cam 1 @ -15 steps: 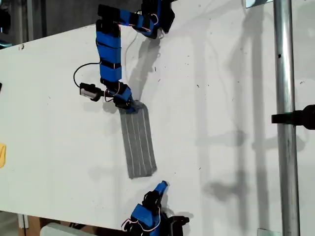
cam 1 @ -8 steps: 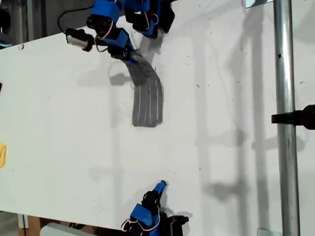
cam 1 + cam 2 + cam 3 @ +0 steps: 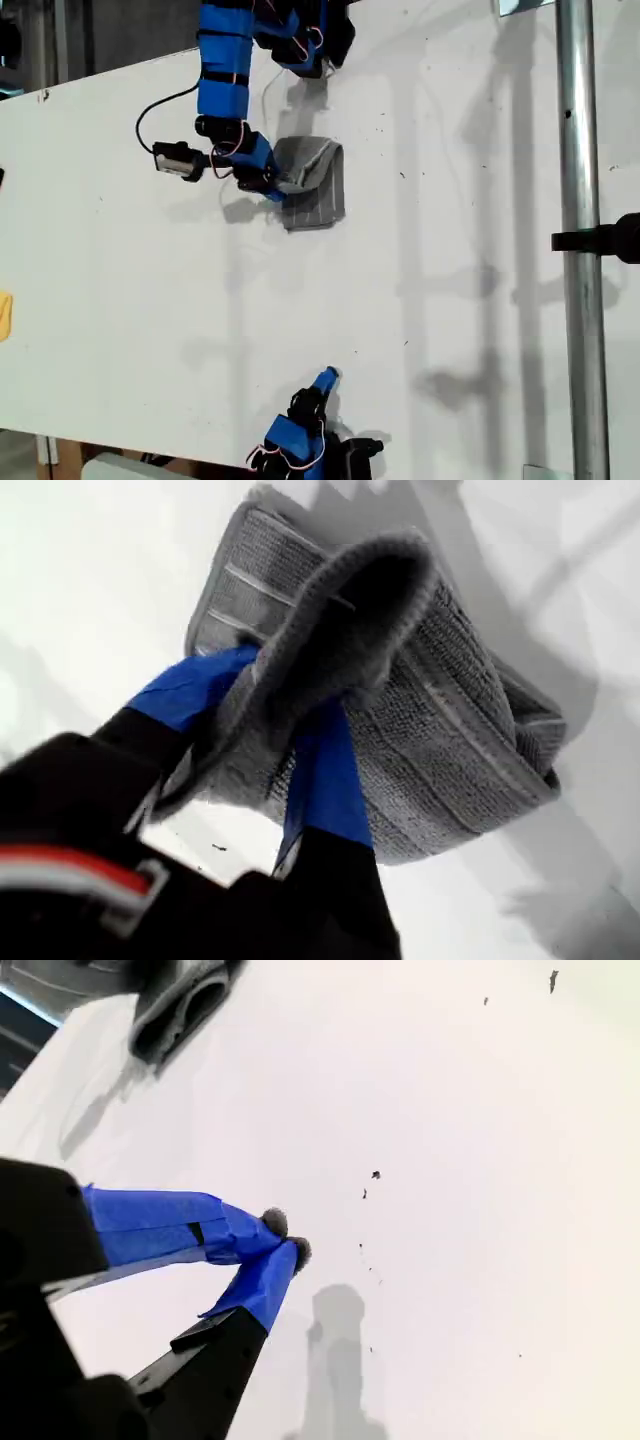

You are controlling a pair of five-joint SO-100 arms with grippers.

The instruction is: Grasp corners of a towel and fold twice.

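The grey striped towel [image 3: 314, 184] lies folded into a small bundle on the white table [image 3: 450, 300], near the far edge in the exterior view. My first gripper [image 3: 272, 185] is shut on the towel's edge at the bundle's left in that view. Seen from the first wrist camera, a thick fold of the towel [image 3: 400, 680] is pinched between the blue fingers [image 3: 325, 780], and its corners are not told apart. My second gripper [image 3: 328, 379] rests at the near edge, far from the towel, its blue fingertips [image 3: 255, 1235] shut together over bare table [image 3: 480, 1210].
A metal pole [image 3: 580, 250] with a black clamp [image 3: 605, 240] runs down the exterior view's right. A yellow object [image 3: 4, 315] sits at that view's left edge. A black cable [image 3: 150, 120] loops beside the first arm.
My first gripper lifted one end of the long towel strip toward the far edge, then came back down over it. The strip is now a short folded bundle. My second gripper has not moved.
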